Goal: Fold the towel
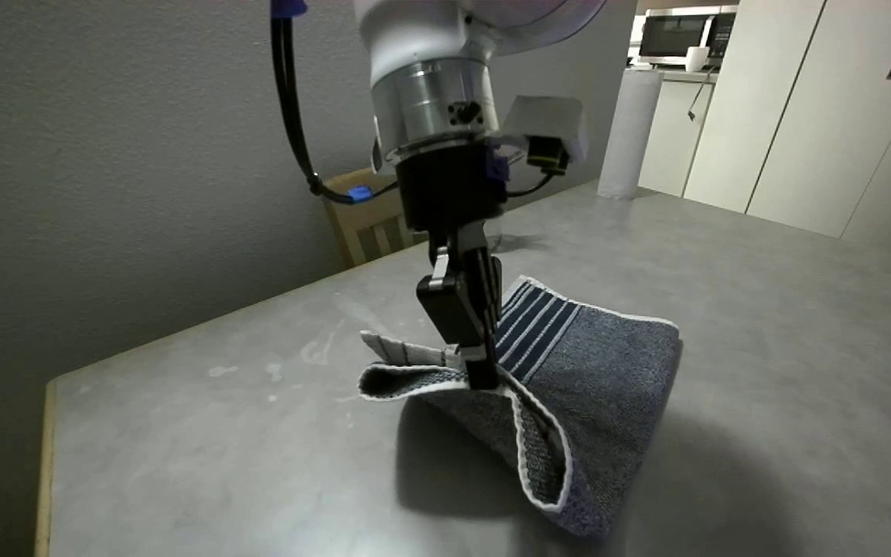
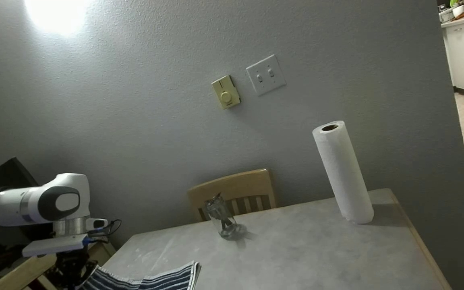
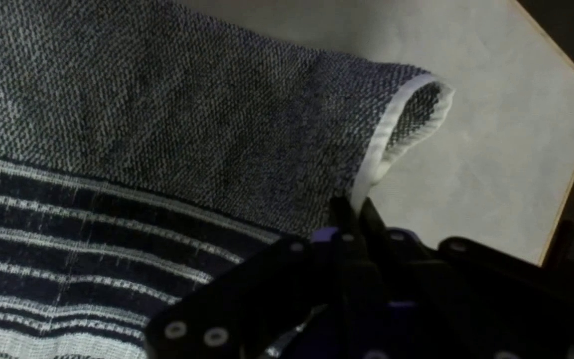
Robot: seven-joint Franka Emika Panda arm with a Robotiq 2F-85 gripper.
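Observation:
The grey-blue towel (image 1: 600,379) has navy and white stripes and pale edging. In an exterior view its far part lies on the table and its near end is raised, with edges curling into loops on both sides of the fingers. My gripper (image 1: 483,370) points down and is shut on that raised pale edge. In the wrist view the fingertips (image 3: 359,205) pinch the white edging of the towel (image 3: 192,124), with the striped band at lower left. In an exterior view only the towel's striped end (image 2: 167,282) shows at the bottom, beside the dark gripper (image 2: 73,272).
The grey table (image 1: 221,449) has a wooden edge. A paper towel roll (image 2: 342,173) stands near the table's far end. A glass with dark contents (image 2: 220,217) stands near the wall side. A wooden chair (image 2: 234,189) is behind the table, against the wall.

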